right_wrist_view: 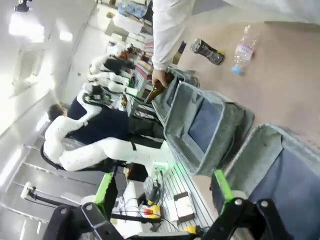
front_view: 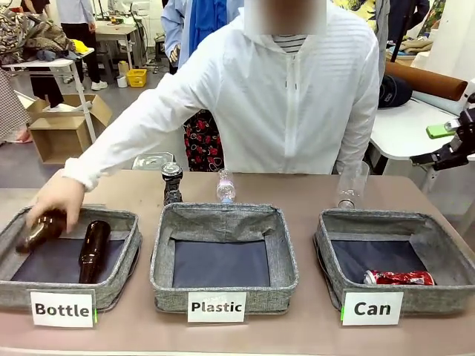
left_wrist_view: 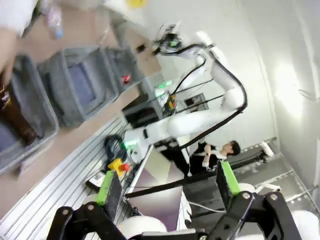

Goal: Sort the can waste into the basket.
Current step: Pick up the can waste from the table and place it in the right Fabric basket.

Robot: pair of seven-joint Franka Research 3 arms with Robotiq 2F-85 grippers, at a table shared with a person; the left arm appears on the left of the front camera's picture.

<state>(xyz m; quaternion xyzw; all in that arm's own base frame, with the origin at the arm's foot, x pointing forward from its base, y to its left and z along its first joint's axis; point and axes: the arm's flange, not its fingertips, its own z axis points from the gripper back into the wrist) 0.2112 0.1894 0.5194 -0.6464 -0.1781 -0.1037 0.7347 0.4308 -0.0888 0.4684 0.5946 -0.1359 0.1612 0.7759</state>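
A crushed red can [front_view: 398, 278] lies in the front right corner of the grey basket labelled "Can" [front_view: 393, 221]; it shows as a red speck [left_wrist_view: 125, 78] in the left wrist view. A dark crushed can [front_view: 172, 183] stands on the table behind the "Plastic" basket and also appears in the right wrist view [right_wrist_view: 207, 51]. My right gripper [front_view: 439, 144] hovers open off the table's far right edge, well above the Can basket [right_wrist_view: 280, 155]. Its fingers [right_wrist_view: 162, 187] hold nothing. My left gripper [left_wrist_view: 167, 182] is open and empty, away from the table.
The person's hand [front_view: 56, 199] lowers a brown bottle [front_view: 41, 230] into the "Bottle" basket [front_view: 111, 216], beside another brown bottle [front_view: 93, 251]. The "Plastic" basket [front_view: 223, 215] stands in the middle. Two clear plastic bottles [front_view: 225, 187] [front_view: 350, 185] lie behind the baskets.
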